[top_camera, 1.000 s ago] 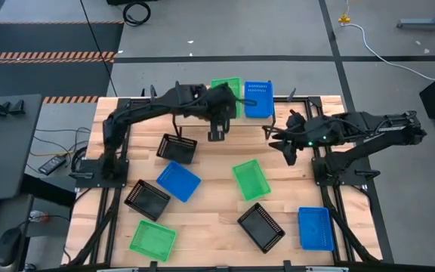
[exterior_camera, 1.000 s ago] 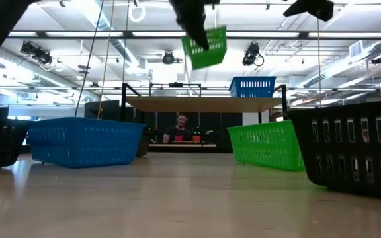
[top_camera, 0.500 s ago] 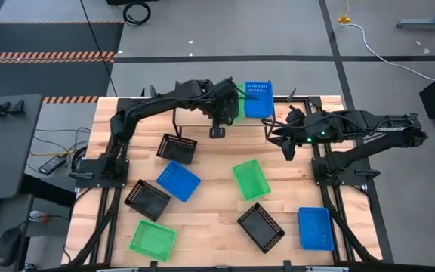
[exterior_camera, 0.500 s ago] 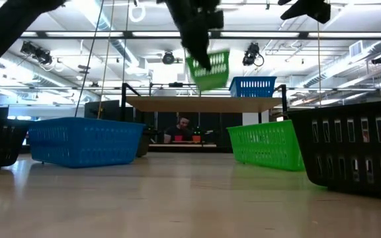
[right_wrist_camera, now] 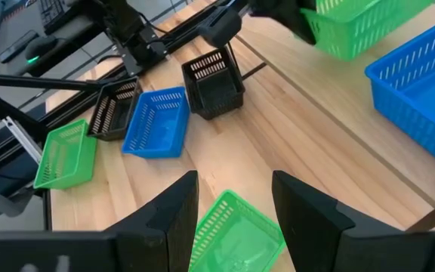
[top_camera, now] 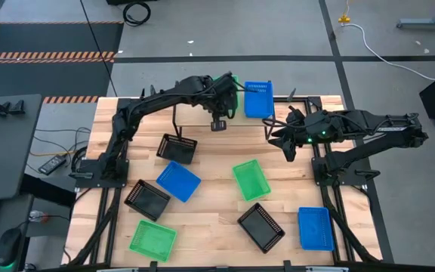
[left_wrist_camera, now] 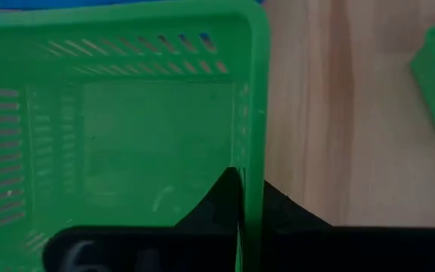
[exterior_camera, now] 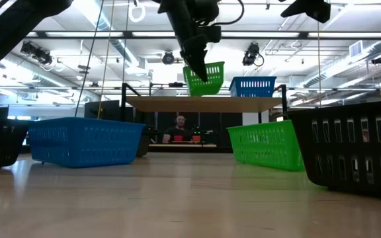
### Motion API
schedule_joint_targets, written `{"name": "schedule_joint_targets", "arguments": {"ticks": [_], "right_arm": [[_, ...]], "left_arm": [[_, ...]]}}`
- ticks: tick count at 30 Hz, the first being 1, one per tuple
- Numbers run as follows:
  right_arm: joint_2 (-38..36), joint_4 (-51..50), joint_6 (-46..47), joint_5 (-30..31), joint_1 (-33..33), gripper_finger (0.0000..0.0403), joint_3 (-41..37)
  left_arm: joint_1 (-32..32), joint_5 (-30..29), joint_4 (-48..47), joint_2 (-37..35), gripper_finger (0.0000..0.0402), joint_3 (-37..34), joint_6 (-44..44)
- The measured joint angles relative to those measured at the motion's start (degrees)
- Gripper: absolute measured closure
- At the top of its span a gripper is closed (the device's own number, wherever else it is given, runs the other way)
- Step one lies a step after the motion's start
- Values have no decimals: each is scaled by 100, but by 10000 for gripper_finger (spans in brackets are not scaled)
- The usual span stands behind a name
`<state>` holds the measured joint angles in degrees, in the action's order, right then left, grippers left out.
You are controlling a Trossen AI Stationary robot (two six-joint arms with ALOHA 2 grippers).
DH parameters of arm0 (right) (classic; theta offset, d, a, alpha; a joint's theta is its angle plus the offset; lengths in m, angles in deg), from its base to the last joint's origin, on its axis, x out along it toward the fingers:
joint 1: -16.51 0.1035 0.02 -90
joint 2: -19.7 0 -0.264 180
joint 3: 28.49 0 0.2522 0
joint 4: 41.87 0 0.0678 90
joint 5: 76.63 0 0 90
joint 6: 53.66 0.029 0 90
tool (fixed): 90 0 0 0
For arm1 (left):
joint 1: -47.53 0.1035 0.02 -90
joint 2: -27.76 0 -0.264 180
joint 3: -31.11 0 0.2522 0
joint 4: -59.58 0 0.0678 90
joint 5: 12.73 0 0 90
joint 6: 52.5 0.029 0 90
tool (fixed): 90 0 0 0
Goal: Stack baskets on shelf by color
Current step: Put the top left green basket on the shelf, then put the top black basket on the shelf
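Observation:
My left gripper (exterior_camera: 198, 54) is shut on a green basket (exterior_camera: 204, 78) and holds it close above the shelf's wooden top (exterior_camera: 164, 101), beside a blue basket (exterior_camera: 251, 86) that stands on the shelf by its bottom. In the high view the green basket (top_camera: 228, 81) lies just left of the blue one (top_camera: 257, 98). My right gripper (top_camera: 284, 145) hovers open over the table's right middle, with nothing between its fingers (right_wrist_camera: 178, 215). A loose green basket (right_wrist_camera: 236, 234) rests on the table below it. My left gripper pinches one side wall of the green basket at its rim (left_wrist_camera: 254, 162), one finger (left_wrist_camera: 219, 202) inside the basket and one (left_wrist_camera: 279, 210) outside. The fingers slant down from above. The basket hangs below them, open side up and slightly tilted; whether it touches the shelf cannot be told.
Loose baskets lie on the tabletop: black (top_camera: 177, 147), blue (top_camera: 178, 181), black (top_camera: 147, 199), green (top_camera: 152, 239), green (top_camera: 250, 179), black (top_camera: 261, 226) and blue (top_camera: 315, 227). A person sits in the room beyond the table (exterior_camera: 180, 127).
My left gripper has carried the green basket down and toward the table's far edge, to the shelf beside the blue basket. The basket hung high and tipped before; now it sits lower and nearer level. It has stayed shut on the basket.

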<state>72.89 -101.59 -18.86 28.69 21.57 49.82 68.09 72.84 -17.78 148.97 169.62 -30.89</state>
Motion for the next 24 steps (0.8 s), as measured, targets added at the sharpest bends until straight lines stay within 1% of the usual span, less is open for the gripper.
{"name": "schedule_joint_targets", "arguments": {"ticks": [3,5,9,12,17,20,22,24], "right_arm": [[0,0,-4,-2,0,227,0],[0,-7,-40,-2,0,227,0],[0,-52,-63,0,0,227,0],[0,-55,-182,0,0,227,0],[0,-57,-204,0,0,227,0],[0,-101,-204,2,0,227,0],[0,-126,-204,2,0,227,0],[-10,-136,-258,0,0,227,-4]], "left_arm": [[-11,13,0,0,389,0,0],[-19,24,1,0,378,0,-15],[-31,195,0,-2,344,0,-189],[-57,-18,21,-2,314,0,-293],[-56,-59,18,-2,273,0,-298],[-115,-128,-167,-50,257,-3,-354],[-188,-124,-323,-147,251,5,-560],[-273,82,-596,-344,249,12,-844]]}}
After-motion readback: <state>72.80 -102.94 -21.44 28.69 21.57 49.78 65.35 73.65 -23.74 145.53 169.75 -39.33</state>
